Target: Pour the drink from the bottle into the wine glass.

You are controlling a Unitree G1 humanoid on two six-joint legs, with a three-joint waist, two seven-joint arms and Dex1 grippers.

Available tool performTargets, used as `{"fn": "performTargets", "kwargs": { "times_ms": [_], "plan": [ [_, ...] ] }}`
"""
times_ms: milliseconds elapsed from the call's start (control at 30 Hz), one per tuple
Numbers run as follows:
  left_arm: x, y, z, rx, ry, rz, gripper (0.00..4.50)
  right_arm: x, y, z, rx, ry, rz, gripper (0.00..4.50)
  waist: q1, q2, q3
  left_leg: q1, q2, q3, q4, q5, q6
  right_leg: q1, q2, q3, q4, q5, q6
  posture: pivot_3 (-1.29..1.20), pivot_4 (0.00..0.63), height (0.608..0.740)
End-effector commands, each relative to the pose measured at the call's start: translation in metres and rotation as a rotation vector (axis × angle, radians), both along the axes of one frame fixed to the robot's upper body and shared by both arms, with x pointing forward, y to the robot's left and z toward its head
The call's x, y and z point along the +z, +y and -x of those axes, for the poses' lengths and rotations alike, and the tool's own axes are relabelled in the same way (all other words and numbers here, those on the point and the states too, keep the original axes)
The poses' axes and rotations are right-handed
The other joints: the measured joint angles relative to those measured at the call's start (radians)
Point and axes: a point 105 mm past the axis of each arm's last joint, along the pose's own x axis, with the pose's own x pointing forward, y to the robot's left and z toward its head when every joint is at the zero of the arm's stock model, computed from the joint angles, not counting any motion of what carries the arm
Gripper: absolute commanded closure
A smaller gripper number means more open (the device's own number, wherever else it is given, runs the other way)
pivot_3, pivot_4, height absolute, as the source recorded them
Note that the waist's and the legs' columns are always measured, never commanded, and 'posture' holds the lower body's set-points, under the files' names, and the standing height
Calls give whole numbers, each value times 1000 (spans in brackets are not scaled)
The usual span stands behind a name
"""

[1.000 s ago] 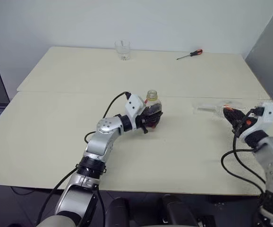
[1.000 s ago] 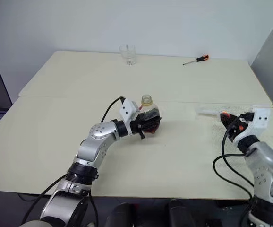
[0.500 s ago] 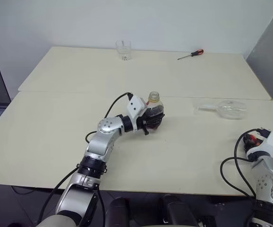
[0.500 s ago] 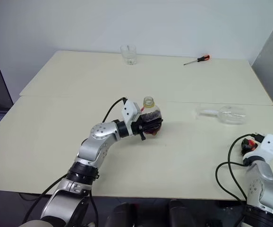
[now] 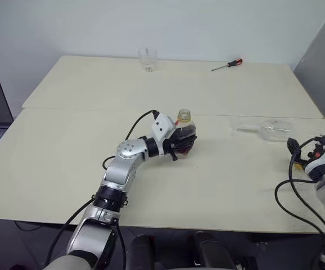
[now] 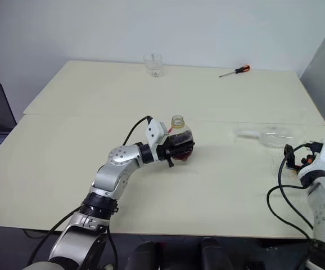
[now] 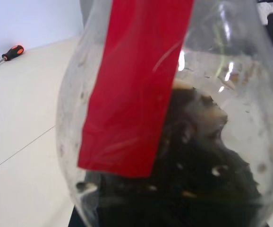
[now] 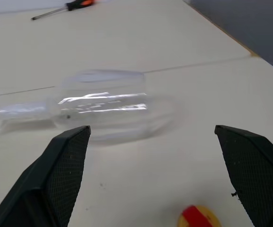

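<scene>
near the table's [image 5: 67, 185] right edge, wine glass [image 5: 269, 129] lying down, right gripper [image 8: 150, 175] jaws spread, left gripper [image 5: 180, 144] pinching bottle [image 5: 185, 134]

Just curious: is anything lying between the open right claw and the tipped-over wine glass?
Only bare table between the right gripper and wine glass, per the right wrist view.

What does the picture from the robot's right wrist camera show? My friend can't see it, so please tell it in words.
A clear wine glass lies tipped over on its side on the pale table, just ahead of the right tool, whose two black fingers stand wide open and apart from it. An orange-handled screwdriver lies far behind, and a small yellow and red cap sits near the tool.
</scene>
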Motion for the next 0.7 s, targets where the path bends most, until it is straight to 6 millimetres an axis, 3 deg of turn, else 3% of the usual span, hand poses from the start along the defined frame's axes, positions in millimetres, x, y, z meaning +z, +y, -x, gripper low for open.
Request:
{"fn": "performTargets", "kwargs": {
  "times_ms": [33, 167, 333, 467, 567, 700],
  "plan": [
    [26, 14, -11, 87, -55, 59, 3385, 36, 18, 0, 128, -49, 68, 0, -1, 0, 0, 0, 0, 0, 0, 0, 0, 0, 0, 0, 0, 0, 0, 0, 150, 740],
    [35, 65, -35, 430, -138, 102, 3385, 68, 95, -7, 476, -97, 79, 0, -14, 0, 0, 1, 1, -1, 0, 0, 0, 0, 2, 1, 1, 0, 0, 0, 150, 740],
    [36, 107, -50, 690, -160, 152, 3385, 57, 166, 9, 844, -15, 125, 0, -5, 0, 0, 0, 3, -3, 0, 0, 0, 0, 3, 1, 0, 0, 0, 0, 150, 740],
    [33, 141, -55, 848, -130, 199, 3385, 52, 188, 16, 974, 24, 141, 0, 4, -2, 1, -1, 2, -2, 1, 0, 0, 0, 1, 0, -1, 0, 0, 0, 150, 740],
    [22, 179, -50, 1007, -113, 198, 3385, 50, 205, 18, 1058, 37, 133, 0, 3, -5, 2, -1, 0, -1, 2, 0, 0, 0, -1, -1, -1, 1, 2, 0, 150, 740],
    [17, 202, -43, 1106, -103, 221, 3385, 61, 219, 11, 1087, -9, 122, 0, 2, -6, 2, -1, 1, -1, 2, 0, 0, 0, -1, -1, -1, 2, 2, 0, 150, 740]
  ]
}}
